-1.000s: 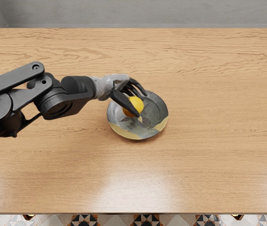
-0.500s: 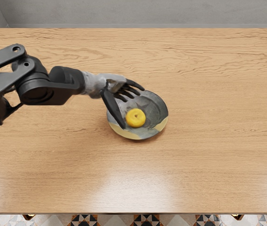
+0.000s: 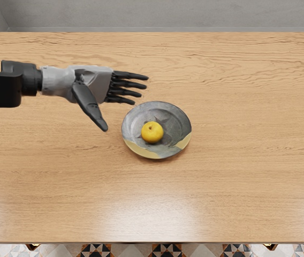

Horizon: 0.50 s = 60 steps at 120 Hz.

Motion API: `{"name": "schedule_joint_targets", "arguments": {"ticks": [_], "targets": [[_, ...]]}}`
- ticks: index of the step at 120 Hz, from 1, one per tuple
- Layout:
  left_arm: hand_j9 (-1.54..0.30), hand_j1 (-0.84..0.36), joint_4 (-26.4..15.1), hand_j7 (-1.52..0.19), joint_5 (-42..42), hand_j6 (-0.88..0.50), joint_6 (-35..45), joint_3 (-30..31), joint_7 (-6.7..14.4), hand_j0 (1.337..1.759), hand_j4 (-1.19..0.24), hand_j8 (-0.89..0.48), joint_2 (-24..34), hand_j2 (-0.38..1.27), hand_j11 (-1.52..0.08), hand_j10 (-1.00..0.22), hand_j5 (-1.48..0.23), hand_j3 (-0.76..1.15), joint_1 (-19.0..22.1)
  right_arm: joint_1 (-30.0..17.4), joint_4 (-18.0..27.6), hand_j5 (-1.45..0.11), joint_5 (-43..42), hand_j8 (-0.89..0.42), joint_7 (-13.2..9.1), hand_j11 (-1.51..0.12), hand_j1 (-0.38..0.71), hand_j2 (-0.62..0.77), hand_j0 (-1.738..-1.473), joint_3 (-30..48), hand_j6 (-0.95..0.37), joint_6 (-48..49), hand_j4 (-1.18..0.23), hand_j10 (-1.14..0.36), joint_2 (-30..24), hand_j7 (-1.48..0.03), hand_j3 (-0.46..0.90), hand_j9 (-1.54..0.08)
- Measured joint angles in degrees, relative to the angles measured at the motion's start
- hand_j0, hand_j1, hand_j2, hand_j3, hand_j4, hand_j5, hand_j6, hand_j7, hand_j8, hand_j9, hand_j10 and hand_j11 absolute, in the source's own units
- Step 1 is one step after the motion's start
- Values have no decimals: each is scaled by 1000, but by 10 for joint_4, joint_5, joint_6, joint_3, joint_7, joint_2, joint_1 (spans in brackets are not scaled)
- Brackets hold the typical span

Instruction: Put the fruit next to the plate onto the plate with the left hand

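Fruit (image 3: 152, 131) first, since it settles the matter: it lies on the plate (image 3: 180, 115), not beside it.

The table (image 3: 237, 187) is a broad sheet of pale wood that fills nearly the whole view.

The left arm (image 3: 2, 88) comes in from 9 o'clock, dark along the forearm and grey at the wrist. The left hand (image 3: 96, 88) is released and holds nothing. Its four fingers (image 3: 128, 84) are stretched out flat toward 3 o'clock, and the thumb (image 3: 90, 107) hangs down toward 5 o'clock. How high it rides above the wood I cannot tell. No right arm shows.

The plate is a round grey dish with a yellowish band along its rim at 6 o'clock, and it sits about at the table's middle. The hand is at about 10 o'clock from it, near but apart, with the fingertips stopping short of the rim.

The fruit is small, round and yellow. It rests close to the plate's centre, a touch toward 9 o'clock, and lies at about 4 o'clock from the hand. Being round, it has no long axis to line up with. The left hand is the only one in view, and so the nearer.

To my eye the placing is done. What seems left is to carry the hand clear toward 9 o'clock, minding that low thumb near the rim.
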Motion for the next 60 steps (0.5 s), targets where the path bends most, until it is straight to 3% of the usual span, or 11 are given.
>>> {"name": "schedule_joint_targets", "arguments": {"ticks": [24,60], "targets": [[-22,330,0,-22,-56,-17,-1,-16,0,1658,-17,-16,43,4,-22,-16,-22,0,76,0,0,-29,0,-22,0,-29,-322,-4,-1658,0,-22,0,-22,-22,0,-29,0,-29],[-13,337,1,-13,-106,-10,-1,-17,0,1658,-10,-9,140,2,-13,-10,-13,0,104,0,1,-29,0,-22,0,-29,-322,-4,-1658,0,-22,0,-22,-22,0,-29,0,-29]]}}
